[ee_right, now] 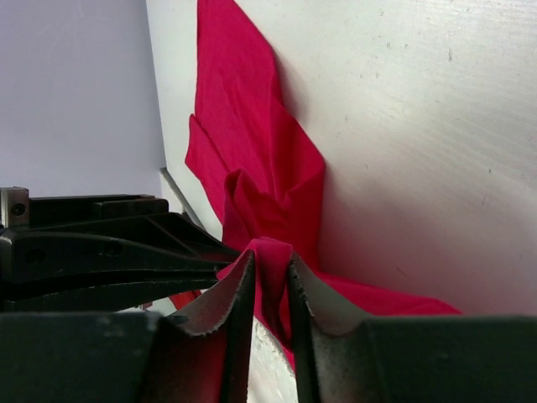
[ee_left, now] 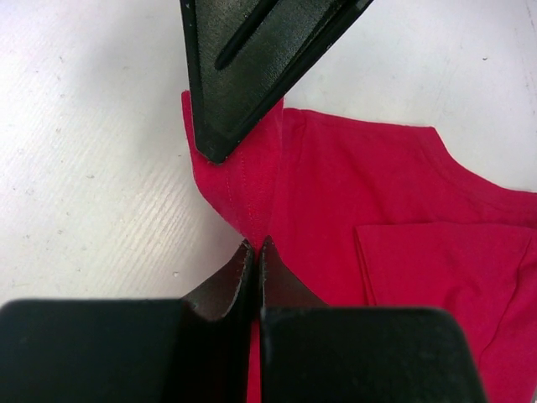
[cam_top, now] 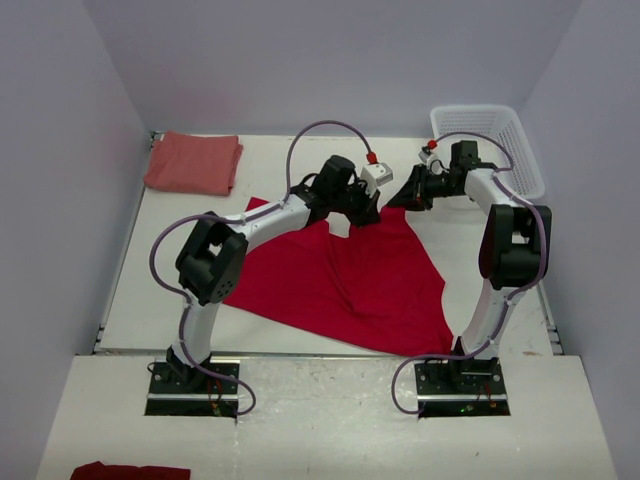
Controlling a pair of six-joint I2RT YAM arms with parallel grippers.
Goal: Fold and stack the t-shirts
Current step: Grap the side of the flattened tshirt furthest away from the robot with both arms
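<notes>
Left of the white basket (cam_top: 490,140), the bright red t-shirt (cam_top: 350,280) lies spread, long axis crosswise; farther left sits the folded salmon t-shirt (cam_top: 195,163). Left wrist: left gripper (ee_left: 254,252) clamped tight on its stitched edge. Right wrist: right gripper (ee_right: 270,269) pinches a bunched red fold.

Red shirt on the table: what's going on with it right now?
The left gripper and right gripper both hold the red shirt at its far edge, close together. The left is shut on the cloth's edge; the right pinches a bunched fold. The rest of the shirt lies spread out, not yet folded. A salmon shirt sits folded in the far left corner, and a white basket stands at far right.
</notes>
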